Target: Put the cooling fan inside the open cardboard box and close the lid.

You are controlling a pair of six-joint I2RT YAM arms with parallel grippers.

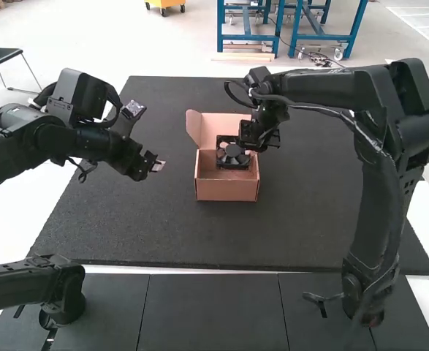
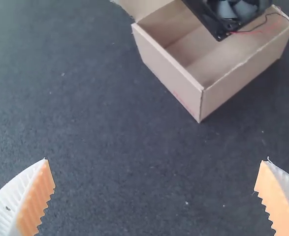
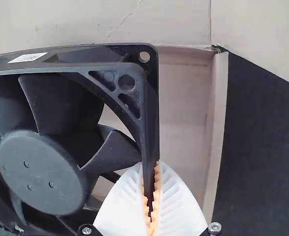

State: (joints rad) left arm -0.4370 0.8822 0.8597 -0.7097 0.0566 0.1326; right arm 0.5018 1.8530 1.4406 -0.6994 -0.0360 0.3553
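Observation:
An open cardboard box (image 1: 227,184) sits mid-mat with its lid flap (image 1: 201,126) standing up at the back left. The black cooling fan (image 1: 234,156) hangs over the box's opening, tilted, with my right gripper (image 1: 256,140) shut on its frame edge (image 3: 151,147). The white ribbed fingers (image 3: 176,206) pinch that edge just above the box interior (image 3: 183,113). My left gripper (image 1: 153,164) hovers open to the left of the box, above the mat; its orange-padded fingertips (image 2: 36,196) are wide apart, with the box (image 2: 203,59) and fan (image 2: 230,14) ahead.
A dark rubber mat (image 1: 126,219) covers the table under everything. The fan's thin red wire (image 2: 262,27) lies along the box's rim. Bare mat lies around the box on all sides.

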